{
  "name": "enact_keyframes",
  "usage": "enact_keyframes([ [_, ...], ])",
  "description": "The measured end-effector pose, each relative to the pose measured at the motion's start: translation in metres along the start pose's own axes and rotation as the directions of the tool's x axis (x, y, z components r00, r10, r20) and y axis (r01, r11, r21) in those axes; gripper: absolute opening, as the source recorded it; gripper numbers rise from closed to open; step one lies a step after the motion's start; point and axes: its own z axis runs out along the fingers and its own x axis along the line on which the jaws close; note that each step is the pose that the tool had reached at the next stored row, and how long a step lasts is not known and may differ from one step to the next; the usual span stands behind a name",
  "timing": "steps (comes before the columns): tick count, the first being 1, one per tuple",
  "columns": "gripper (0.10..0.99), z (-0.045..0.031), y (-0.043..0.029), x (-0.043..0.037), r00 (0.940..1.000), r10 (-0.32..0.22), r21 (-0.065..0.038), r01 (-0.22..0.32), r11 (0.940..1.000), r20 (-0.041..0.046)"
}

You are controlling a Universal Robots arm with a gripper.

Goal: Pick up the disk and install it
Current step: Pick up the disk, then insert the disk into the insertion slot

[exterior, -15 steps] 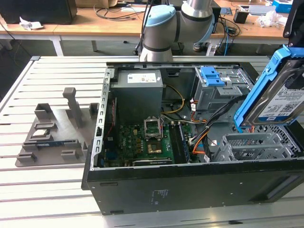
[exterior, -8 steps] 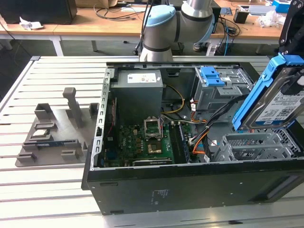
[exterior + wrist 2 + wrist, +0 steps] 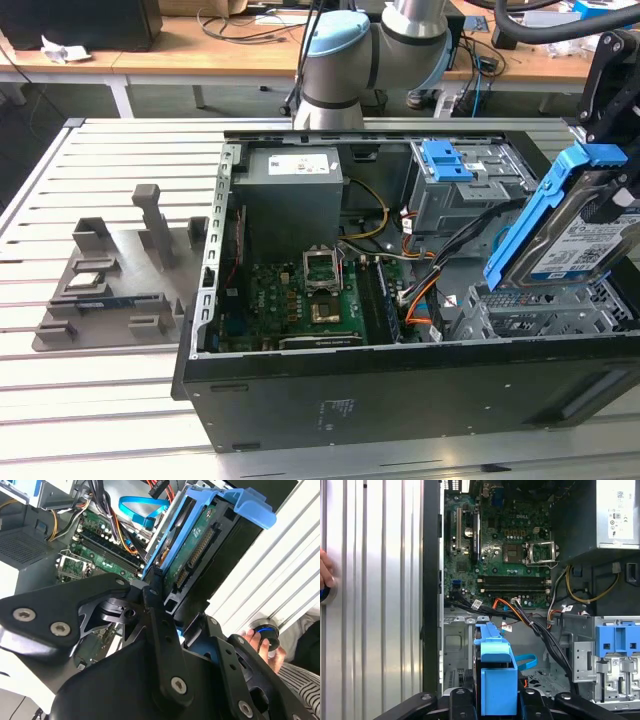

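Disk (image 3: 585, 235) in its blue carrier bracket hangs tilted, one end high, above the grey drive cage (image 3: 540, 310) at the exterior view's right end of an open computer case (image 3: 400, 400). Black jaws are clenched on the disk, flanking the carrier in both wrist views. Inside the case lie the motherboard (image 3: 300, 300) and power supply (image 3: 295, 185); the case rests on a slatted metal table (image 3: 100, 420). A person's hand (image 3: 252, 640) sits at a round blue-and-black knob (image 3: 266, 631) beside the case.
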Motion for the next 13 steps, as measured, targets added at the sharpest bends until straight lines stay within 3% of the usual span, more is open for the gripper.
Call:
enact_keyframes([
  [10,0.365,0.0023,-0.0001,-0.0002,1.0000,0.000,0.000,0.000,1.0000,-0.0010],
  [12,0.365,0.0045,-0.0001,-0.0011,1.0000,0.000,0.000,0.000,1.0000,-0.0075],
  [13,0.365,0.0054,-0.0002,-0.0019,0.9999,0.001,0.000,-0.001,1.0000,-0.0165],
])
